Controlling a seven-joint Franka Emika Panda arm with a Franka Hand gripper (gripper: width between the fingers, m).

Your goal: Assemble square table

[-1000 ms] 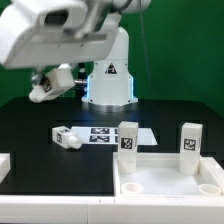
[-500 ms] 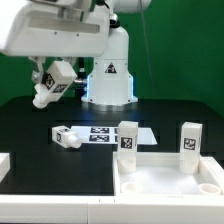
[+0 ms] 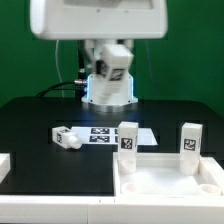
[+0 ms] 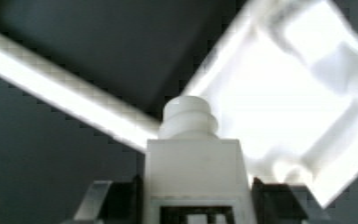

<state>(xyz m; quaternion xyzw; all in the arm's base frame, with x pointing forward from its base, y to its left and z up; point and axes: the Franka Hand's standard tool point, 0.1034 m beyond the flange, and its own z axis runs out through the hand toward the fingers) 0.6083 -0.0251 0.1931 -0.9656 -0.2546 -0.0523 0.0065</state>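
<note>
Arm raised high over the desk's middle, claw clamped on a white leg, its long axis in line with the claw, peg end pointing away from the wrist, tabletop at the desk's near edge, exterior view's right.

Black table, seen before a green backdrop. 1 marker board lies flat near the table's middle, its black-and-white tags facing up.
</note>
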